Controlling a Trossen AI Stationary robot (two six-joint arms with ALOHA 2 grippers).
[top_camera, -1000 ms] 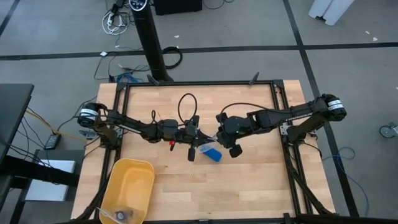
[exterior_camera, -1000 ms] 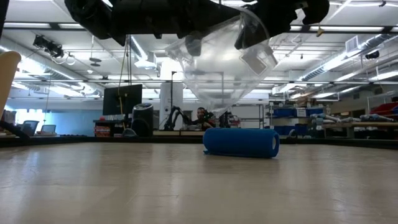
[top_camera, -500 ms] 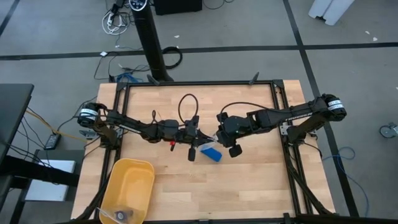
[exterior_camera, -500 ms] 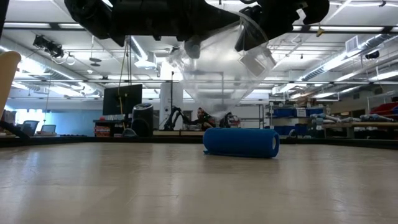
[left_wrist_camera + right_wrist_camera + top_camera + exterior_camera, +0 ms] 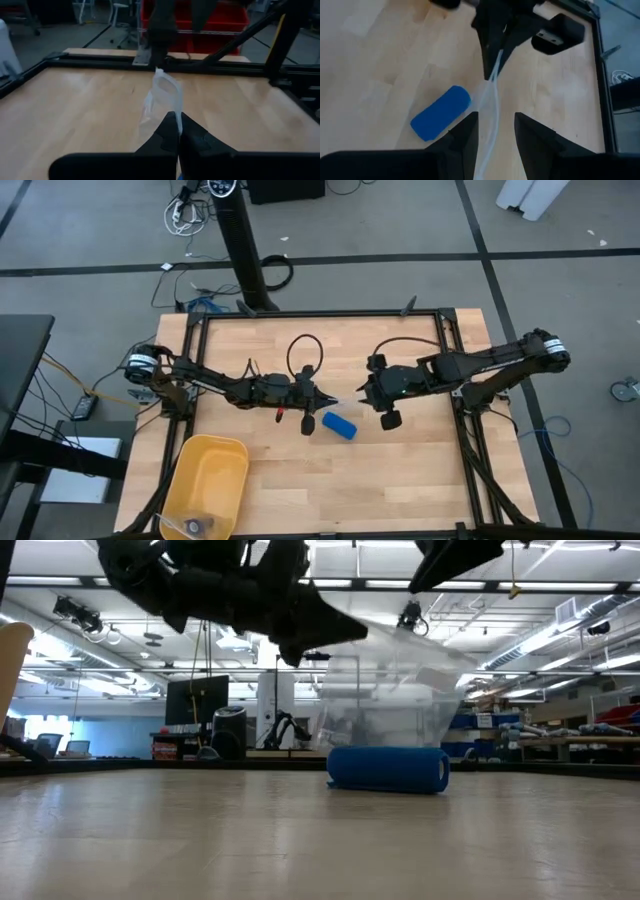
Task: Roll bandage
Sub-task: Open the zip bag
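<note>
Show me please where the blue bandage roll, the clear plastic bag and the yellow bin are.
blue bandage roll (image 5: 339, 425): high view, middle of the roll.
clear plastic bag (image 5: 390, 700): low view, its hanging body.
yellow bin (image 5: 178, 480): high view, left wall.

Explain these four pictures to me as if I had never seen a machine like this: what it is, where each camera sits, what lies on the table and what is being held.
This is a robot with two dark arms at a wooden table, each ending in a two-finger gripper. One picture looks straight down from above, one looks level across the table top, and two come from small cameras on the arms' wrists.

On the table lies the bandage, a bright blue roll on its side, touched by neither arm. A yellow bin stands at one corner.

The left gripper is shut on an edge of a clear plastic bag, which hangs from it above the roll. The right gripper has its fingers apart, with the bag's edge running between them; it does not seem to grip it.
</note>
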